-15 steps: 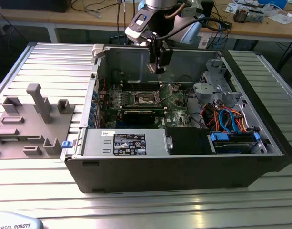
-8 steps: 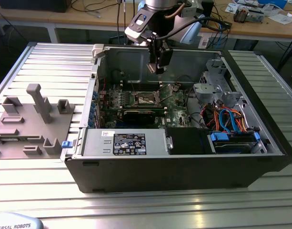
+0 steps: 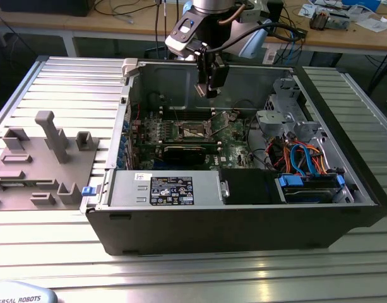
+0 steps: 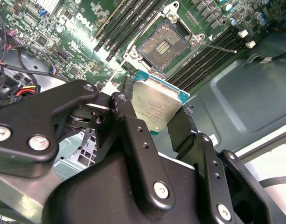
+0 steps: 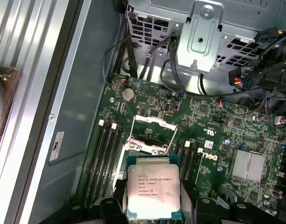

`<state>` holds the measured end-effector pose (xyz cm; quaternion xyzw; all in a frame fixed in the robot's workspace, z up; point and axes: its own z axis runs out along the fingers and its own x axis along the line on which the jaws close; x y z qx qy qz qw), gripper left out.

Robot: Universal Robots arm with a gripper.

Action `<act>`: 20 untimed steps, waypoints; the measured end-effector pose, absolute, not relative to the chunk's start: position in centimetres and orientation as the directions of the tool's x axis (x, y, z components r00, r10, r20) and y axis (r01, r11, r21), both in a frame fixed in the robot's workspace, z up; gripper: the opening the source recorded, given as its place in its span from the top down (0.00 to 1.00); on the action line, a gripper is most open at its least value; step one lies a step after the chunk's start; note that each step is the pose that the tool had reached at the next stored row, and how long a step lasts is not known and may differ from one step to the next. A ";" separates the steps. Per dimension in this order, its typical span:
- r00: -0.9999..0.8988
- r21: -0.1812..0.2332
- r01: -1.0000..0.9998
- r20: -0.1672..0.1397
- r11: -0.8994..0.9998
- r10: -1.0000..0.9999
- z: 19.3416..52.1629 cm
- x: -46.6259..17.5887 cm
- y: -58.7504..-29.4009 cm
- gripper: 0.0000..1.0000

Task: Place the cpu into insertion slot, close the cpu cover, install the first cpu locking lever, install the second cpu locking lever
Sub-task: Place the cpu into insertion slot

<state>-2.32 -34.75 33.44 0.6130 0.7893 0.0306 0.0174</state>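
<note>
Slatted metal table (image 3: 345, 265) bearing an open computer case (image 3: 244, 221), seen in the exterior view. A grey moulded fixture (image 3: 38, 158) lies on the table at the exterior view's left of the case. Inside the case, the green motherboard (image 3: 234, 142) covers the floor of the far half. A silver power supply (image 3: 171, 189) sits along the near wall, and a drive bay with blue and orange cables (image 3: 307, 161) is at the exterior view's right.

The arm reaches down from the far side. Its gripper (image 3: 210, 88) hangs above the motherboard, over the region of the insertion slot (image 3: 195, 131) and not touching the board.

In the second wrist view, the two black fingers (image 4: 122, 109) are clamped on opposite edges of the cpu (image 4: 156, 105). The chip is held in the air with its silver top facing the camera. It is apart from the slot, whose dark contact field lies exposed. Long black memory slots (image 4: 205, 58) flank the socket on both sides, and a thin metal lever (image 4: 219, 47) juts from one socket corner across them.

In the first wrist view, the cpu cover (image 5: 154, 122) is a silver frame at the socket's edge, swung off the contact field.
</note>
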 end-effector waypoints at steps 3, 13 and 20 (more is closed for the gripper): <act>-0.246 0.070 0.967 0.010 0.245 0.969 33.4 -2.3 -34.7 0.46; -0.241 0.070 0.968 0.010 0.240 0.970 33.4 -2.3 -34.7 0.46; -0.237 0.070 0.969 0.010 0.236 0.971 33.4 -2.3 -34.7 0.46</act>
